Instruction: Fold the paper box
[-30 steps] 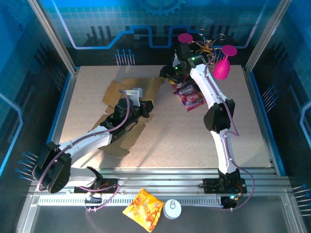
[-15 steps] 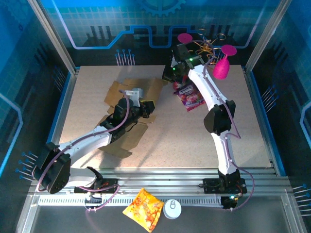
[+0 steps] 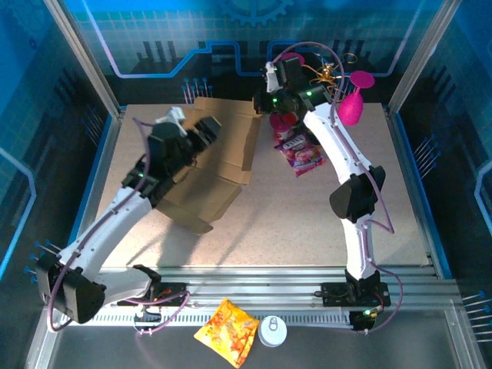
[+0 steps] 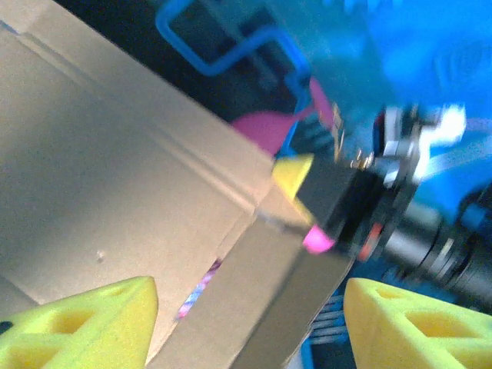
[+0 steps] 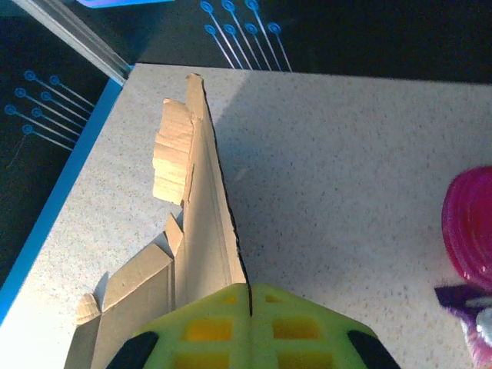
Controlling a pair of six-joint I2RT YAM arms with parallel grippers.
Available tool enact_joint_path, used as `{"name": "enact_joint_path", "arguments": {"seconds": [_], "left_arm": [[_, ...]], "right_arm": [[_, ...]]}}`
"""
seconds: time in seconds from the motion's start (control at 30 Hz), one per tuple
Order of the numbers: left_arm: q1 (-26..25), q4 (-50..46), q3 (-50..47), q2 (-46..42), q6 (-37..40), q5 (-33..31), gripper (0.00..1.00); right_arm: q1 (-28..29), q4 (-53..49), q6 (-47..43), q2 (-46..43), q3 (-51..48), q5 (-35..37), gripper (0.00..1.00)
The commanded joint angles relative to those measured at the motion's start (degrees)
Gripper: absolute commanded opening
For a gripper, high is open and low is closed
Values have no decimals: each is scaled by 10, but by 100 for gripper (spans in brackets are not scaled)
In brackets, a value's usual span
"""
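Your paper box [image 3: 211, 173] sits on the far left part of the table [image 3: 307, 223], and it does not lie flat. Its far right corner is lifted, so the large panel slopes up from the tabletop toward the back wall. In the right wrist view you see the cardboard [image 5: 201, 231] almost edge-on, with small flaps and tabs sticking out on its left side.

Your right gripper [image 3: 266, 106] has that raised corner. Its yellow-green fingers [image 5: 307, 330] are pressed together with the thin edge of the board pinched in the seam between them. The left wrist camera shows the same grip from the other side.

Your left gripper [image 4: 250, 300] hangs over the near left part of the sloping panel with its jaws spread wide. The cardboard [image 4: 92, 177] lies beyond the two pads, and you cannot tell whether either pad touches it.

A purple snack packet [image 3: 300, 151] lies just right of the box. A pink goblet [image 3: 352, 108] stands at the back right. An orange-yellow packet [image 3: 227, 330] and a white round lid [image 3: 272, 331] lie near the arm bases.
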Motion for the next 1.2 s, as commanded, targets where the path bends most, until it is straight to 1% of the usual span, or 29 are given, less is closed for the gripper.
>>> {"name": "enact_joint_path", "arguments": {"seconds": [0.0,0.1,0.2,0.27,0.33,0.4,0.53,0.7,0.83,0.93,1.03,1.17], "left_arm": [[35,-152,92,32,-154,47,64],[62,-248,178,79,-207,63,65],[83,-266,229,115,-250,58,65],[91,-270,253,139,-277,51,64],[105,-298,293,172,-315,54,64],[115,-323,332,201,-336,51,64],[144,-342,387,255,-348,47,66],[184,-357,455,336,-338,88,70],[200,-374,512,385,-299,88,71],[211,-399,548,420,-284,118,72],[213,-414,557,433,-265,116,72],[215,-425,552,441,-254,120,66]], "right_arm": [[14,60,-112,-27,-5,-33,0],[14,71,-149,-29,-4,-52,0],[19,79,-192,-30,-5,-78,0],[25,80,-215,-32,-4,-83,0],[31,81,-240,-35,-4,-85,0],[33,80,-263,-39,-6,-93,0],[48,82,-312,-48,-19,-94,0],[63,165,-331,-89,-101,-89,0],[64,238,-344,-124,-179,-101,0],[66,270,-360,-143,-222,-104,0],[66,281,-385,-152,-245,-108,0],[62,301,-396,-158,-266,-105,0]]}}
